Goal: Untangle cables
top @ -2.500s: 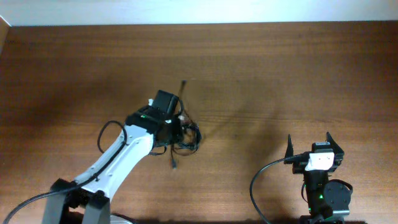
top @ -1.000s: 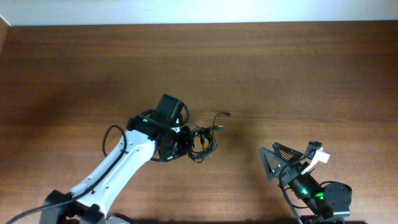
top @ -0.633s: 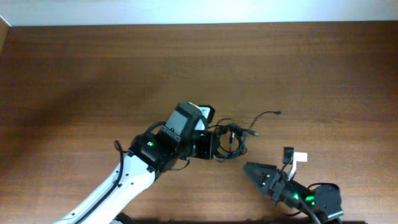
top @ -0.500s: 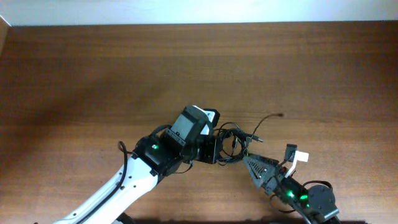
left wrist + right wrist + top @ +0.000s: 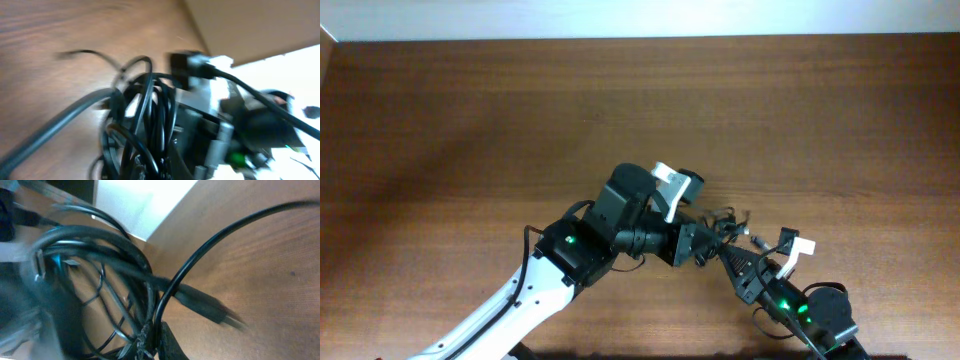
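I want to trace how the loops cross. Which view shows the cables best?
Right wrist: the cables fill about the left half of the frame, with loops and one plug fairly sharp. Left wrist has them close and mostly sharp, with the background blurred; overhead shows only a small dark knot.

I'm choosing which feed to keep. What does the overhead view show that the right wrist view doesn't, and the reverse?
Only overhead: both arms, with the left gripper and right gripper meeting at the cables on a wide stretch of table. Only right wrist: the loops up close and one plug end over the wood. Both: the tangled black cables and the brown wood.
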Tool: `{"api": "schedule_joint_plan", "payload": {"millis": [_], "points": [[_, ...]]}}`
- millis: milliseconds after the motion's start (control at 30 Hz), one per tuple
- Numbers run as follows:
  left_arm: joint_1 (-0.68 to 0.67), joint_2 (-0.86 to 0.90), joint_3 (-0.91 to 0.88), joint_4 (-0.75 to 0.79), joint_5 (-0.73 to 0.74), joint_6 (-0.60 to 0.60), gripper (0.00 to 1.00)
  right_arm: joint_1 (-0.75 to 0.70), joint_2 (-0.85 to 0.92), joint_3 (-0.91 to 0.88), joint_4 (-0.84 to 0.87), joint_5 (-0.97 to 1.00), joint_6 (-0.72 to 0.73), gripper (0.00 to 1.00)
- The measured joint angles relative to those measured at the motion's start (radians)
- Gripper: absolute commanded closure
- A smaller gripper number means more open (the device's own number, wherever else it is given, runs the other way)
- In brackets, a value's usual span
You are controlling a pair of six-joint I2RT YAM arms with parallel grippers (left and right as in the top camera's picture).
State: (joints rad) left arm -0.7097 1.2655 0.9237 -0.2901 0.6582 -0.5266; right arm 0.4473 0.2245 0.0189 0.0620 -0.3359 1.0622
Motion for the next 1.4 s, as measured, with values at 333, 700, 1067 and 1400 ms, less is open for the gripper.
{"api": "schedule_joint_plan", "payload": {"millis": [333, 700, 1067, 1400], "points": [[0.048, -0.023, 0.017, -0.130, 0.268, 0.282, 1.00, 0.008, 0.008, -0.008, 0.072, -0.005, -0.127, 0.58], [0.397, -0.024, 0.023, -0.458, -0.064, -0.110, 0.14, 0.008, 0.011, -0.008, -0.064, -0.111, -0.143, 0.27], [0.397, -0.024, 0.023, -0.721, -0.391, -0.118, 0.45, 0.008, 0.010, -0.008, -0.105, -0.098, -0.142, 0.20], [0.345, -0.027, -0.135, -0.657, -0.458, -0.445, 0.46, 0.008, 0.010, -0.008, -0.106, -0.095, -0.142, 0.15]]}}
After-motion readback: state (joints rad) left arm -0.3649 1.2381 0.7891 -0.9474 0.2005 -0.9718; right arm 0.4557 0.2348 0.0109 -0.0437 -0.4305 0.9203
